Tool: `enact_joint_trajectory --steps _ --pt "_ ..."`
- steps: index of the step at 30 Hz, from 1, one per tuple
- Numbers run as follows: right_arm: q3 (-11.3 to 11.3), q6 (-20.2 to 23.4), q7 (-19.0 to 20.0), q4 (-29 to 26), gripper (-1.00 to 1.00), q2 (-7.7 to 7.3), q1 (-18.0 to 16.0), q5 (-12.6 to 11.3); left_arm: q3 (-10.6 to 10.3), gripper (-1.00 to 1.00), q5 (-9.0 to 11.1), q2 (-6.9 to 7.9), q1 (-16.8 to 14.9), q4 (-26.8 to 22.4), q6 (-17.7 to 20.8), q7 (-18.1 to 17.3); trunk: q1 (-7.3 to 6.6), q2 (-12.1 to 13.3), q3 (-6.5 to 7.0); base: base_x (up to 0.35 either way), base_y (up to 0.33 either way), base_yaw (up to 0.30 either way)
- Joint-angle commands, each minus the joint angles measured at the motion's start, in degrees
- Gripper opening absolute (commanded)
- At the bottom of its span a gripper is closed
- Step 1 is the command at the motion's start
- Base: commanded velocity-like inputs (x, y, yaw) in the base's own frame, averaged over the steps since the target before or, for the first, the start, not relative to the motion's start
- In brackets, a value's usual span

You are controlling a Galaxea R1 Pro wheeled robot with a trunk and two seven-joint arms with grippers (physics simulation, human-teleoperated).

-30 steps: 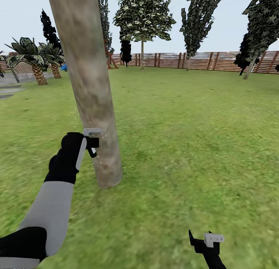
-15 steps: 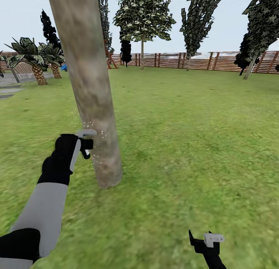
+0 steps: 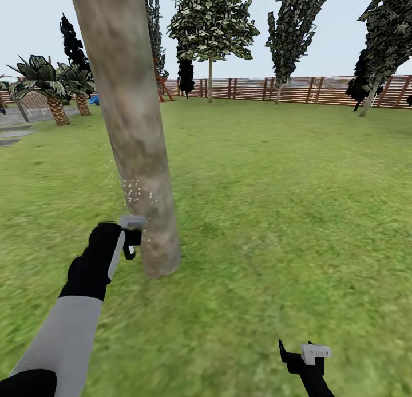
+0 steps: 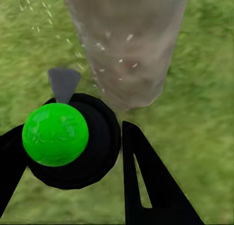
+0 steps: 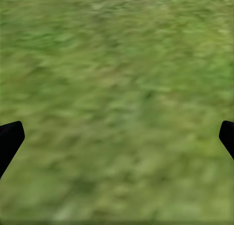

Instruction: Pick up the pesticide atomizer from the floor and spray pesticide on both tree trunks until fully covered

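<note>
Pesticide atomizer (image 4: pixel 61 137) sits clamped in your left claw (image 3: pixel 129 236), just beside the lower tree trunk (image 3: pixel 134 139), with its grey nozzle aimed at the bark so the spray lands there. White droplets (image 3: pixel 136 192) speckle the trunk above the claw, on the near face. Judged from this, coverage is partial; the upper trunk looks bare. Your right claw (image 3: pixel 302 354) hangs low over the grass (image 3: pixel 274 202), well apart from the trunk, fingers spread and empty, clear of the spray.
</note>
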Motion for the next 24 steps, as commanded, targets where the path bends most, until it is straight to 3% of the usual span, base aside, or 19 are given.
enact_joint_trajectory --steps 1,5,7,11,13,16,19,24 --pt "0.0 0.0 0.0 0.0 1.0 0.01 0.0 0.0 0.01 -1.0 -0.14 -0.09 1.14 0.03 -0.18 0.23 0.0 0.0 0.0 0.0 0.0 0.0" --pt "0.04 0.0 0.0 0.0 1.0 0.05 0.0 0.0 0.22 -1.0 -0.45 -0.28 4.34 0.77 -2.13 0.66 0.0 0.0 0.0 0.0 0.0 0.0" --pt "0.05 0.0 0.0 0.0 1.0 0.06 0.0 0.0 0.46 -1.0 -0.49 -0.29 5.73 1.75 -5.66 1.35 0.0 0.0 0.0 0.0 0.0 0.0" --pt "0.04 0.0 0.0 0.0 1.0 0.08 0.0 0.0 0.73 -1.0 -0.13 -0.36 6.52 5.74 -10.71 7.46 0.0 0.0 0.0 0.0 0.0 0.0" --pt "0.01 0.0 0.0 0.0 1.0 0.01 0.0 -0.02 1.41 -1.0 -0.04 -0.15 8.15 7.76 -15.99 12.2 0.0 0.0 0.0 0.0 0.0 0.0" --pt "0.0 0.0 -0.03 0.0 1.0 0.0 0.0 0.0 4.01 -1.0 0.21 -0.37 9.95 8.17 -20.06 13.58 0.0 0.0 0.0 0.017 -0.035 0.0" --pt "0.0 0.0 -0.08 0.0 1.0 0.0 0.0 0.0 4.62 -1.0 0.41 -0.81 12.23 9.2 -21.04 13.73 0.0 0.0 0.0 0.109 -0.217 0.0" --pt "0.02 0.0 0.0 0.0 1.0 0.06 0.0 0.0 4.76 -1.0 0.61 -1.91 12.72 10.39 -21.53 13.12 0.0 0.0 0.0 0.15 -0.248 0.0"
